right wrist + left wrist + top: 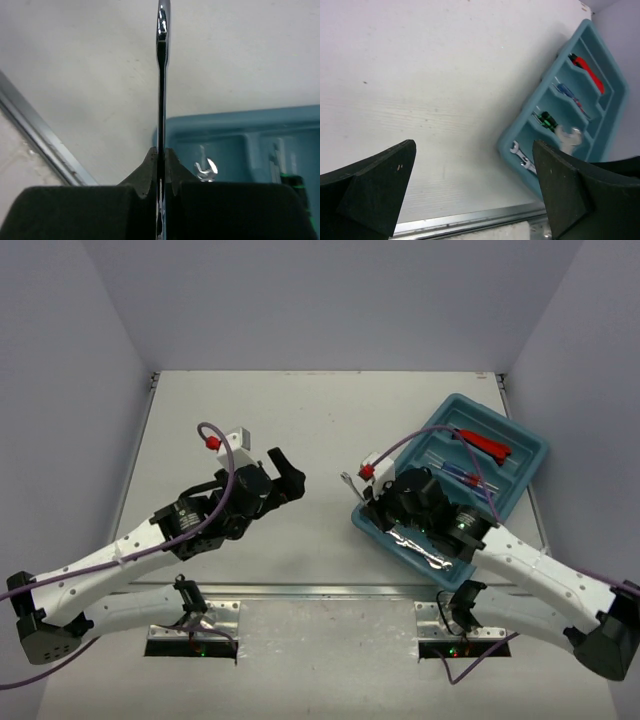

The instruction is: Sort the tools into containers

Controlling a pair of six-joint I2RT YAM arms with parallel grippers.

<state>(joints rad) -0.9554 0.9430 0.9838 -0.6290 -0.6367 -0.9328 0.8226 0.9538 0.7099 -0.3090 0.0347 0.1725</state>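
Right gripper [160, 155] was pinched tight on a thin silver wrench [161, 75], seen edge-on and sticking straight out past the fingertips. Teal tray [225, 125] sat lower right; a second wrench [206, 169] lay in one compartment and a green-and-black handle [292, 185] in another. White table [75, 60] lay behind, with a metal rail [45, 140] lower left.

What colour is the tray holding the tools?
The tray is teal blue, clearest in the left wrist view.
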